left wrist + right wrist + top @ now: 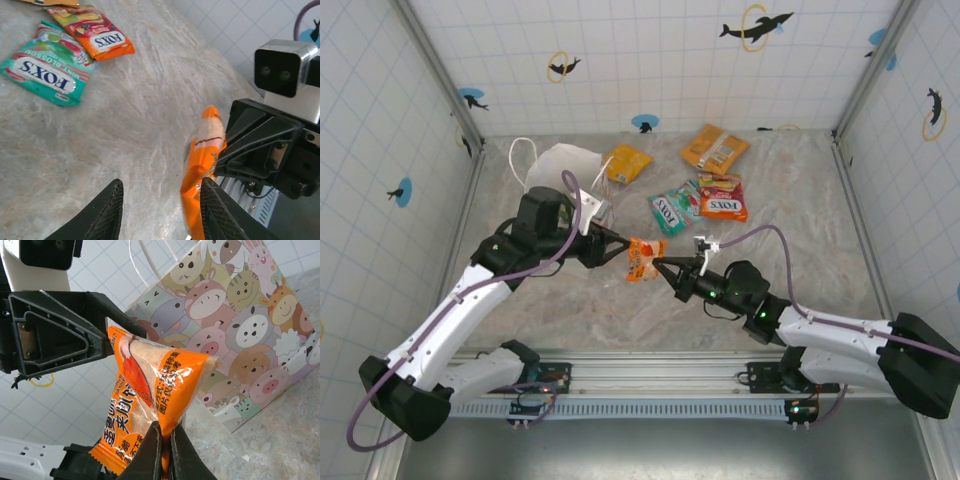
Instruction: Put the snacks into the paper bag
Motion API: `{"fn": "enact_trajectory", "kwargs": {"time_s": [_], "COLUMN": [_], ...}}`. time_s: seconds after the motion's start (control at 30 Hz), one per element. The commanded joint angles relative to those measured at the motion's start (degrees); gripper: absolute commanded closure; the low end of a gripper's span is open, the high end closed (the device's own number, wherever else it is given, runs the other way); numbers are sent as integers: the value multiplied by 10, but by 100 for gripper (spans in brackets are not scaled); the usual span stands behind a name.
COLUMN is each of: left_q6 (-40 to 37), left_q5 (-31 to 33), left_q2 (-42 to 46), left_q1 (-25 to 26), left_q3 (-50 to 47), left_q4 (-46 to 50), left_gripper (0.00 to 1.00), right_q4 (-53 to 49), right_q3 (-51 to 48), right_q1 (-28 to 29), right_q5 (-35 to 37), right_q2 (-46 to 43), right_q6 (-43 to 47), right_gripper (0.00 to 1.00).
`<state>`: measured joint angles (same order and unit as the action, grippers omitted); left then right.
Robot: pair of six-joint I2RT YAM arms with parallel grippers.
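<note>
From above, the small orange packet [642,258] is held clear of the surface between the two hands, its long axis crossing the line between them. The paper bag [560,165] lies behind the left hand [623,250], so that arm is nearer to it than the right hand [662,266]. In the left wrist view, the left hand's fingers [107,212] stand apart around the packet, one side against it, not clamped. In the right wrist view, the right hand pinches the packet's lower edge tight, with the bag just beyond the packet.

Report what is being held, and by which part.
The right gripper pinches the orange packet by one edge; the left gripper is open around its other end.
</note>
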<state>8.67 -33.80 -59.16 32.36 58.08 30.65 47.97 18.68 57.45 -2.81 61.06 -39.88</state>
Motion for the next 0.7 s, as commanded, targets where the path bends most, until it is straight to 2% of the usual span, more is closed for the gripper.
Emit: {"fn": "enact_trajectory", "kwargs": {"time_s": [0.0, 0.13, 0.53, 0.67], "left_q6": [6, 8, -2, -4], "left_q5": [-40, -53, -50, -58], "left_q2": [6, 11, -5, -4], "left_q1": [3, 3, 3, 2], "left_q3": [-5, -9, -15, -14], "left_q4": [-18, -22, -10, -13], "left_gripper": [56, 56, 57, 62], "right_q4": [43, 64, 83, 93], "right_q3": [24, 24, 64, 71], "right_q1": [11, 17, 18, 18], "right_q5": [42, 65, 58, 59], "right_q2": [9, 17, 46, 59], "right_q6": [6, 8, 23, 23], "right_gripper": [100, 100, 100, 100]}}
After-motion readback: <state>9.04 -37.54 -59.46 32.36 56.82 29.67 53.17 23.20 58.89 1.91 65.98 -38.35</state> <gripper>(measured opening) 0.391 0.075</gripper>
